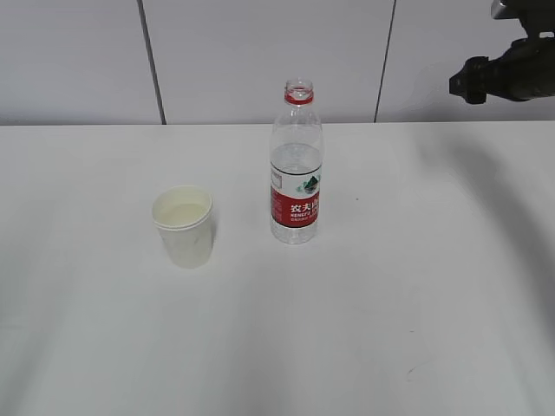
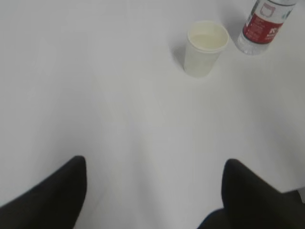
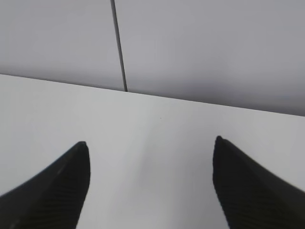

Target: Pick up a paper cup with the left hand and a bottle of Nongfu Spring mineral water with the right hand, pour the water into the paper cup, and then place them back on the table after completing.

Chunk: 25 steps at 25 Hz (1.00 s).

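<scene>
A white paper cup (image 1: 184, 226) stands upright on the white table (image 1: 390, 286), with nothing in it. To its right stands an uncapped Nongfu Spring bottle (image 1: 296, 165) with a red label, partly filled with clear water. The left wrist view shows the cup (image 2: 205, 47) and the bottle's base (image 2: 262, 26) far ahead of my open, empty left gripper (image 2: 155, 164). My right gripper (image 3: 150, 143) is open and empty, over bare table facing the wall. Part of the right arm (image 1: 512, 74) shows at the exterior view's top right, high above the table. The left arm is out of the exterior view.
A grey panelled wall (image 1: 260, 52) with dark seams runs along the table's far edge. The wall also shows in the right wrist view (image 3: 200, 47).
</scene>
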### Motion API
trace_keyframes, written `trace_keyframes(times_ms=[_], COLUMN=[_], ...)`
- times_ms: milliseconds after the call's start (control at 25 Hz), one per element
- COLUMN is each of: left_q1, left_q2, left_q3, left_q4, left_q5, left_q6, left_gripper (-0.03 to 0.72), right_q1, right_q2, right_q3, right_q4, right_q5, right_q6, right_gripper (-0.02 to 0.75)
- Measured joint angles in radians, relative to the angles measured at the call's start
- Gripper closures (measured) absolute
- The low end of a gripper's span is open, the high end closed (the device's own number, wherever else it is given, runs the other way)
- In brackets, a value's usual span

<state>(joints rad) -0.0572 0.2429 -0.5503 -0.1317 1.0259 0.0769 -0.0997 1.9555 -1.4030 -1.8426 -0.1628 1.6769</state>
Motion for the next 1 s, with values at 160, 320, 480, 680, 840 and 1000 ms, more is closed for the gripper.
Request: trace_keyframes(times_ms=[160,320,480,680,840,1000], left_q1=[0.0,0.0,0.0,0.0,0.0,0.0], left_q2=[-0.056,-0.087,-0.092,-0.092,-0.092,-0.093], left_q3=[0.011,0.022,0.022,0.022,0.022,0.022], left_q4=[0.063,0.092,0.085,0.071,0.068,0.068], left_q5=[0.082,0.079,0.077,0.077,0.077,0.076], left_q6=[0.0,0.0,0.0,0.0,0.0,0.0], left_gripper=[0.183,0.188,0.189,0.199,0.199,0.199], right_q1=[0.0,0.0,0.0,0.0,0.0,0.0], right_q2=[0.0,0.0,0.0,0.0,0.0,-0.014], right_q3=[0.0,0.0,0.0,0.0,0.0,0.0], right_q4=[0.0,0.0,0.0,0.0,0.0,0.0], right_q5=[-0.002,-0.002,-0.002,-0.004,-0.011,-0.033], right_q6=[0.002,0.002,0.002,0.002,0.002,0.001], right_gripper=[0.146,0.146,0.146,0.146,0.146,0.146])
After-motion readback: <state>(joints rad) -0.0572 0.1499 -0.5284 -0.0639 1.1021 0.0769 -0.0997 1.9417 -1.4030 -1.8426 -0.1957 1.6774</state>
